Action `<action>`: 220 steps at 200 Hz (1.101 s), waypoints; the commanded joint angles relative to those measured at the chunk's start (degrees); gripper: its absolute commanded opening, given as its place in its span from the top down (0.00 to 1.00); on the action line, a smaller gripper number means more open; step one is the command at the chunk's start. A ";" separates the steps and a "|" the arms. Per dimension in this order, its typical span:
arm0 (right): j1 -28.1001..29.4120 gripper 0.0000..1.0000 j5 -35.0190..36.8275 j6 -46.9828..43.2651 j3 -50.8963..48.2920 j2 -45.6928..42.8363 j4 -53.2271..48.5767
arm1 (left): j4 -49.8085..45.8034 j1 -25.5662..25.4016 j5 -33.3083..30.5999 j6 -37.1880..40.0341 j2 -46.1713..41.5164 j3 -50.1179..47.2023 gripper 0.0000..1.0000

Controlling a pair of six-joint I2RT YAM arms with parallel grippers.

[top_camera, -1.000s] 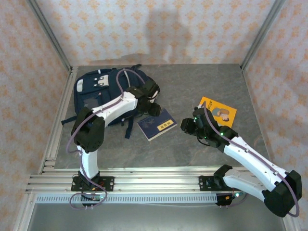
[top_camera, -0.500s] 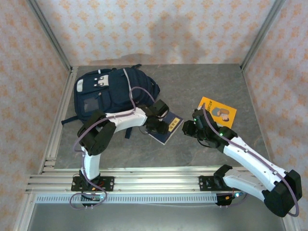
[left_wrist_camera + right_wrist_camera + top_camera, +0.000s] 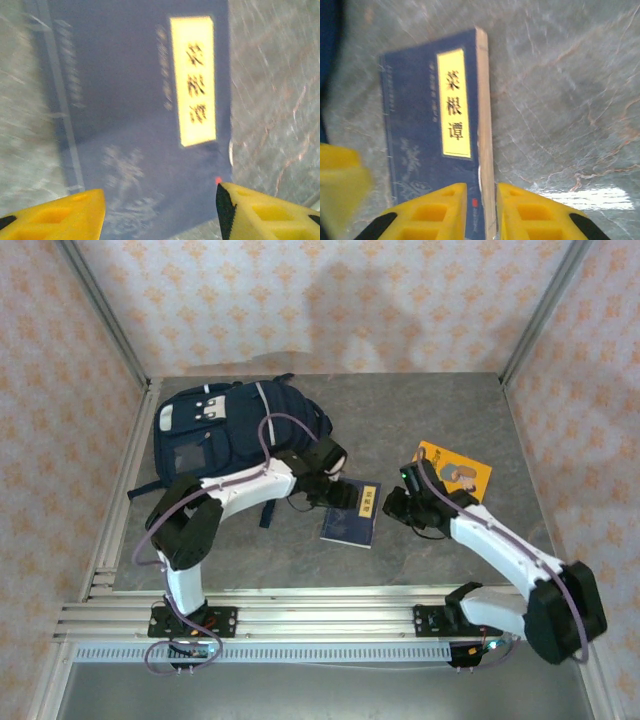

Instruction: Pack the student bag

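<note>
**Top view with both wrist views.** The grey, stone-patterned table point(image 3: 300, 560) carries everything.

- **Backpack:** The navy backpack point(image 3: 225, 430) lies flat in the far left corner. Its front pocket faces up and its straps trail toward the near edge.
- **Arms:** The left arm point(image 3: 240, 488) reaches from its base across the near right side of the backpack. The right arm point(image 3: 500, 550) reaches inward from the right.
- **Blue book:** A blue book point(image 3: 348, 522) with a yellow title label point(image 3: 367, 502) lies flat near the table's middle. It is close to the backpack's near right corner and sits between the two wrists.
- **Orange book:** An orange book point(image 3: 465, 475) lies flat farther right, its near left corner hidden under the right arm.
- **Left gripper:** The left gripper point(image 3: 160, 207) hangs over the blue book's cover. Its yellow fingers point(image 3: 60, 215) are spread wide, with nothing clamped between them.
- **Right gripper:** The right gripper point(image 3: 481, 190) sits at the blue book's right-hand page edge. Its fingers point(image 3: 430, 210) are drawn close, leaving a narrow slit into which the page edge runs. Whether they pinch the book cannot be told.
</note>
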 commanded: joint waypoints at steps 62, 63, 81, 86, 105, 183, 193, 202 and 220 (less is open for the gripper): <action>-0.21 0.71 -7.96 -0.95 8.28 21.08 4.72 | 2.29 4.83 3.94 -0.47 9.14 2.65 0.41; -0.22 0.71 -8.01 -0.96 8.35 21.23 4.69 | 2.29 4.83 4.00 -0.46 9.28 2.68 0.41; -0.22 0.71 -8.29 -1.70 9.59 23.91 4.13 | 2.13 4.83 4.49 -0.45 10.47 3.07 0.42; -0.22 0.71 -8.26 -1.90 9.69 24.39 4.10 | 2.05 4.83 4.49 -0.50 10.64 3.00 0.42; -0.22 0.72 -8.42 -2.06 9.57 25.52 4.68 | 2.52 4.83 5.41 -0.50 11.13 2.62 0.42; -0.31 0.78 -10.01 -2.97 8.82 28.85 5.69 | 11.65 4.04 17.44 -7.02 10.22 -0.55 0.47; -0.40 0.79 -10.31 -3.07 8.67 28.76 5.95 | 12.76 4.17 18.24 -7.79 8.65 -1.47 0.48; -0.45 0.79 -10.48 -2.98 8.45 28.76 6.05 | 14.25 4.28 19.29 -8.91 7.33 -2.52 0.49; -0.66 0.80 -10.69 -2.94 8.02 28.54 6.45 | 16.68 4.63 20.93 -11.12 5.50 -4.22 0.52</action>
